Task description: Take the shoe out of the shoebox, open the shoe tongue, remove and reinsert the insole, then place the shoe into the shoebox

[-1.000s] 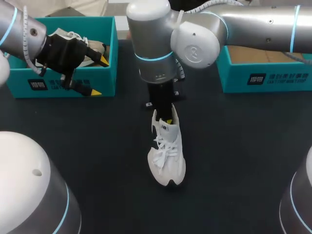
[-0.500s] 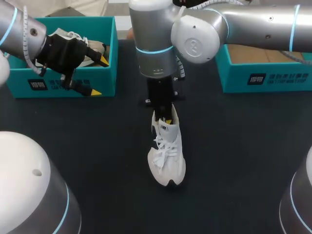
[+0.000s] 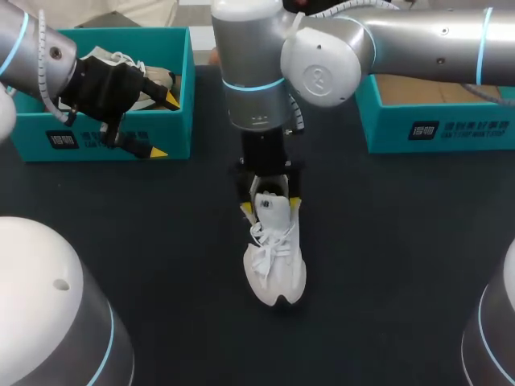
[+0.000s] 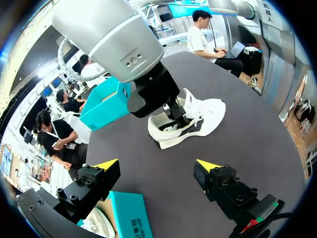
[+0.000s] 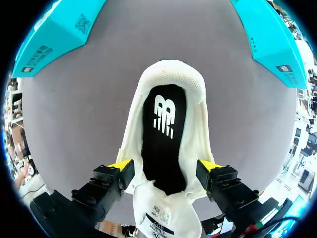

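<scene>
The left gripper (image 3: pixel 165 125) hangs with its two fingers wide apart, and nothing is between them. Right under it is the front wall of a blue-green shoebox (image 3: pixel 96 137). One yellow tip is over the inside of the box and the other is out in front of the wall. A light shoe with white laces (image 3: pixel 121 60) lies inside this box, beside the gripper. In the left wrist view, a corner of the same box (image 4: pixel 126 213) sits below the open fingers of the left gripper (image 4: pixel 157 166). The white shoe (image 4: pixel 185 119) is well ahead of it on the dark table (image 4: pixel 148 168).

The right gripper (image 3: pixel 271 207) points straight down over the white shoe (image 3: pixel 276 257) in the middle of the table (image 3: pixel 386 265). Its fingers are apart, one on each side of the shoe's opening, just beside the walls. I cannot tell if they touch. The toe points away from the gripper, toward the near edge of the table. In the right wrist view the black insole (image 5: pixel 161 129) shows inside the shoe, between the fingers of the right gripper (image 5: pixel 165 165). The tongue (image 5: pixel 166 218) is folded back under the gripper.

Another blue-green box (image 3: pixel 434 121) stands off to the far side of the right gripper, well apart from the shoe.
</scene>
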You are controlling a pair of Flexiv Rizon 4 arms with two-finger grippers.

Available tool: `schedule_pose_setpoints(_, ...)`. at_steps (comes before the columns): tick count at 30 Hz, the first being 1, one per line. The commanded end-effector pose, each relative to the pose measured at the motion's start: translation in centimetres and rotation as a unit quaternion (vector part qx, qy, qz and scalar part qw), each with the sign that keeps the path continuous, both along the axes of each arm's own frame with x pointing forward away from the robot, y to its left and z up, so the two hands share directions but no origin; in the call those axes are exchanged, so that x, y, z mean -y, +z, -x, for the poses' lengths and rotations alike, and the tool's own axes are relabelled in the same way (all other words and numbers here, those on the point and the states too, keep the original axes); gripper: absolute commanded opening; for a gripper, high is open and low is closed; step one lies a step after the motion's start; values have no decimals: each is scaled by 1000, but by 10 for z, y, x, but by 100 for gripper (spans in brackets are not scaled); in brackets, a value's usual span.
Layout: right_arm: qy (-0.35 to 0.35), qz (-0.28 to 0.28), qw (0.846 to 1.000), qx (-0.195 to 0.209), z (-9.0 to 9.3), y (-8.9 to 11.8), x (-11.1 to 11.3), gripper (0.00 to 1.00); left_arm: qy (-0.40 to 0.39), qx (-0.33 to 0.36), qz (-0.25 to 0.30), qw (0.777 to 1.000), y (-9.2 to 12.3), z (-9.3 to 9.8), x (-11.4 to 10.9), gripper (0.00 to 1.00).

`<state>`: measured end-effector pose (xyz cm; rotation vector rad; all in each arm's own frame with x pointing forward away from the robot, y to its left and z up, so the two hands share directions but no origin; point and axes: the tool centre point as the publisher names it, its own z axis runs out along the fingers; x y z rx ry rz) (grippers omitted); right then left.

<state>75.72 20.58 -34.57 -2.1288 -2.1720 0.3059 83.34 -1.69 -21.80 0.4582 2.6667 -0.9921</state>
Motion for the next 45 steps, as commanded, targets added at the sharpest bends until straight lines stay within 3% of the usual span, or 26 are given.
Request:
schedule_pose_setpoints(1,0,-1,1000,1,1,-1,0,100,0,1,-2,1000,0,1,0,100)
schedule_pose_setpoints(10,-4,1,1000,-3,3,0,1,100,0,1,-2,1000,0,1,0,100)
schedule_pose_setpoints(19,-8,6,1000,-2,8,14,3,100,0,1,-2,1000,0,1,0,100)
schedule_pose_setpoints(34,-55,18,998,5,39,29,19,100,0,1,-2,1000,0,1,0,100)
schedule_pose_setpoints(42,-57,19,998,-5,60,43,6,100,0,1,-2,1000,0,1,0,100)
schedule_pose_setpoints(43,-56,20,998,-5,61,44,5,92,0,1,-2,1000,0,1,0,100)
schedule_pose_setpoints(44,-55,20,998,-6,63,43,5,65,0,1,-2,1000,0,1,0,100)
schedule_pose_setpoints(45,-55,20,998,-6,64,43,6,48,0,1,-2,1000,0,1,0,100)
